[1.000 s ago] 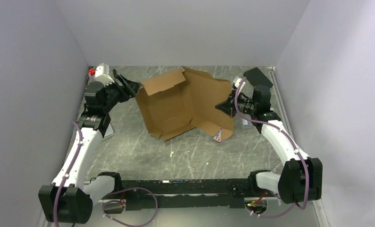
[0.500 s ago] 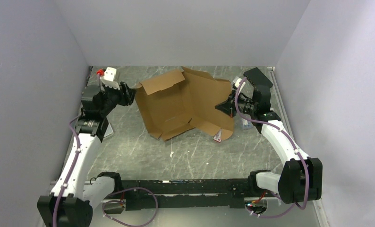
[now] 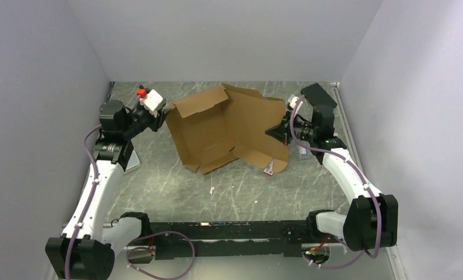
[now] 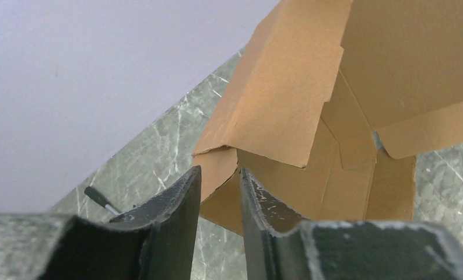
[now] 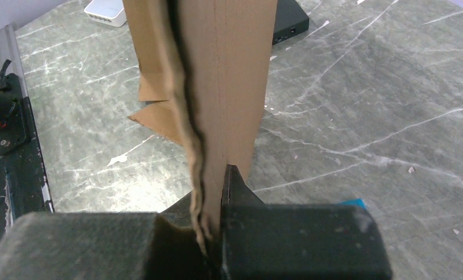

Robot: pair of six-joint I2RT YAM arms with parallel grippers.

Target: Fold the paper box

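A half-formed box (image 3: 229,131) lies open at the far middle of the worktop (image 3: 159,175), a flap standing up at its far-left corner. The right jaws are clenched on the edge of the box's right-hand panel. The left jaws, narrowly parted and holding nothing, sit just at the raised corner. The step in hand looks to be folding that corner: best done by taking the flap squarely and turning it along its crease while the right side anchors the sheet against sliding.
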